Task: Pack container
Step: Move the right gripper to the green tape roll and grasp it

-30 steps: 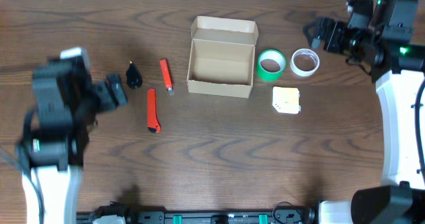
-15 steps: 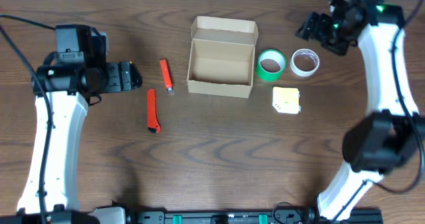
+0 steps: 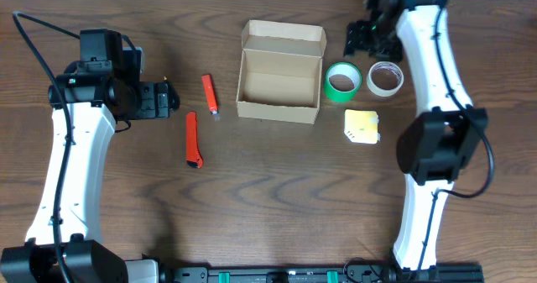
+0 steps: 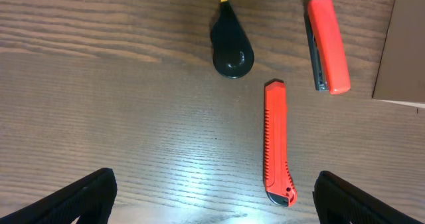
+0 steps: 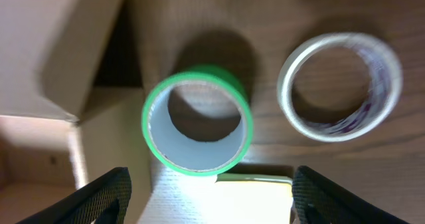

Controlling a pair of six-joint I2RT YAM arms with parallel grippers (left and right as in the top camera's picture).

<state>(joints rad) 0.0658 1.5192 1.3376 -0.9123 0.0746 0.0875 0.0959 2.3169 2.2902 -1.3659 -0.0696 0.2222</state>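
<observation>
Fingers point(image 4: 80, 197) of the left gripper point(image 4: 214, 181) are spread wide at the bottom corners of the left wrist view, with nothing between them but table and the lower end of the red box cutter lying on it. From overhead, the left gripper point(image 3: 159, 100) hangs at the table's left side, well apart from the container point(image 3: 279, 81). Below it in the wrist view: a black teardrop-shaped item point(image 4: 231, 51) with a yellow tip, a red box cutter point(image 4: 277, 144) lying lengthwise, and a shorter red tool point(image 4: 329, 44) with a grey metal edge just beside the box's corner. Overhead, the box cutter point(image 3: 193, 138) and the shorter red tool point(image 3: 209, 94) lie between the left gripper and the container, none touching. The right gripper point(image 3: 362, 38) is also spread wide and holds nothing; it hovers near the container's back right corner, above the tape rolls. The container sits at centre rear of the table, lid flap folded back, interior showing only cardboard. A green tape roll point(image 3: 330, 81) lies flat just beside its right wall, and a clear tape roll point(image 3: 385, 65) lies just right of that. Right wrist view: the green roll point(image 5: 197, 78) and clear roll point(image 5: 339, 127) sit apart. A yellow note pad point(image 3: 362, 126) lies in front of both rolls.
</observation>
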